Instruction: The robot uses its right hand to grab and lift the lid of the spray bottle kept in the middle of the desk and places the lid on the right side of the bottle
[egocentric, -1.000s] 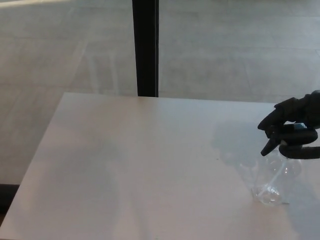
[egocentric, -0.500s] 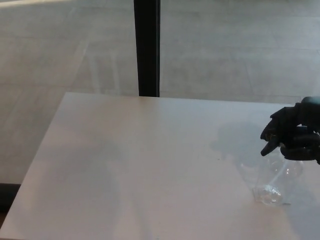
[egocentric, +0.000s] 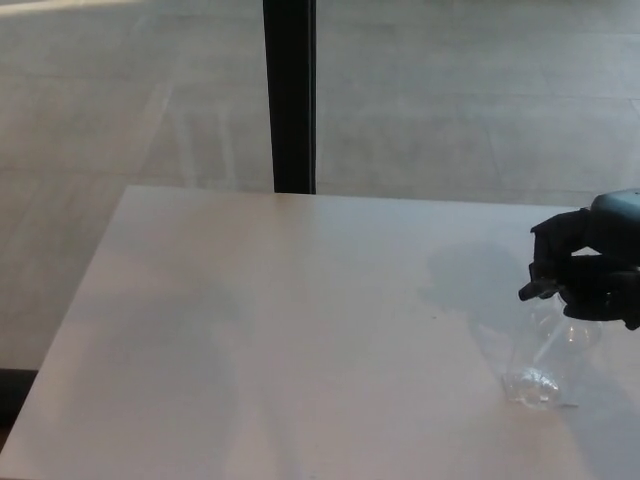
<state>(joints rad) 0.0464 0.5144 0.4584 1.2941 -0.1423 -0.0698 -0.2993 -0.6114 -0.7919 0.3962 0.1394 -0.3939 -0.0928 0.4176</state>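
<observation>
A clear plastic spray bottle stands on the white desk near the right edge of my view; its body is hard to see against the surface. On top of it sits its black spray lid, whose nozzle pokes out to the left. My right hand comes in from the right edge and is closed around that lid, hiding most of it. I cannot tell whether the lid still sits on the bottle neck. My left hand does not show.
A dark vertical post rises behind the desk's far edge, in front of a pale tiled floor. The desk's right edge lies out of view, and its left and middle stretch away bare.
My right hand has shifted slightly right and turned over the lid, and the nozzle tip sits a little higher. The bottle's base stays in place.
</observation>
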